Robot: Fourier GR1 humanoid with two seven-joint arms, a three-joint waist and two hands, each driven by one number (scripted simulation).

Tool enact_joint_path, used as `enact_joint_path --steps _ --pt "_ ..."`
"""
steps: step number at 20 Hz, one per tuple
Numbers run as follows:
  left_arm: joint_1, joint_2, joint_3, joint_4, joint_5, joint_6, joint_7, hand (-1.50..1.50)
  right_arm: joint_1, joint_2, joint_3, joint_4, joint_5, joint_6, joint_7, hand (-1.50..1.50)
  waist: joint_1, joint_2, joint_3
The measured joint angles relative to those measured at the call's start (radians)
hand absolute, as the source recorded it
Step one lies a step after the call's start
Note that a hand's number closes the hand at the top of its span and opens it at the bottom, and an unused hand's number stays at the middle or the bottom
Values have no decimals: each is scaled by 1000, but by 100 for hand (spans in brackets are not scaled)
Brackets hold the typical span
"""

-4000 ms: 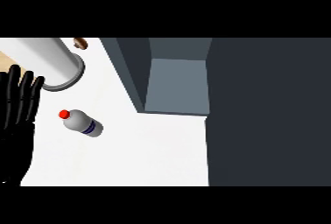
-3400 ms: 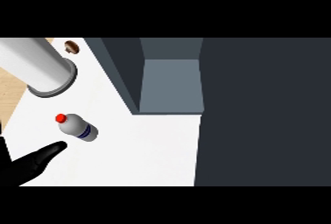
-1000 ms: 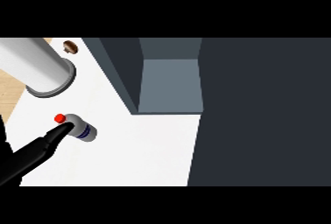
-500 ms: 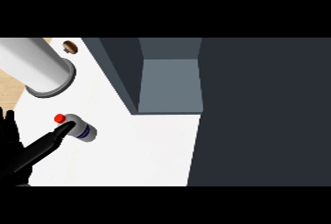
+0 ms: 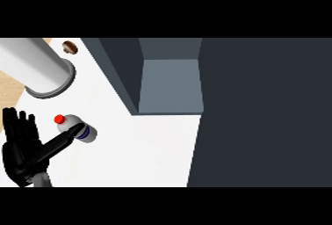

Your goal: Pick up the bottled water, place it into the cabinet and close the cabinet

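The bottled water (image 5: 73,125) lies on its side on the white counter (image 5: 142,154), red cap toward the upper left, blue band round its lower part. My left hand (image 5: 23,154) shows at the lower left, fingers straight and pointing up. Its thumb (image 5: 58,143) stretches up and right and its tip hovers over the bottle near the blue band. The hand is open, nothing is held. The cabinet (image 5: 170,85) stands open to the bottle's upper right, with a grey-blue floor and nothing inside it. My right hand does not show.
A large dark panel (image 5: 266,110), seemingly the cabinet's door, fills the right half of the view. A thick grey cylinder (image 5: 35,70) lies at the top left above the bottle, and a small brown round thing (image 5: 69,45) sits beyond it.
My left hand came in from the lower left and its thumb came over the bottle. In the last half second the fingers moved right, further into view. The bottle stays where it was.
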Motion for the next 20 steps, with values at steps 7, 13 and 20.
enact_joint_path --steps 7,13,20 --pt "6 -11 40 170 82 -63 -157 -150 -26 -1 19 -1 5 -19 29 -150 2 0 0" --pt "-24 -8 63 339 131 -91 -286 -150 -49 -6 2 3 6 -18 36 -150 2 0 0" --pt "-86 -3 118 560 166 -155 -429 -150 -37 -7 41 -1 13 -33 39 -150 -2 0 0"
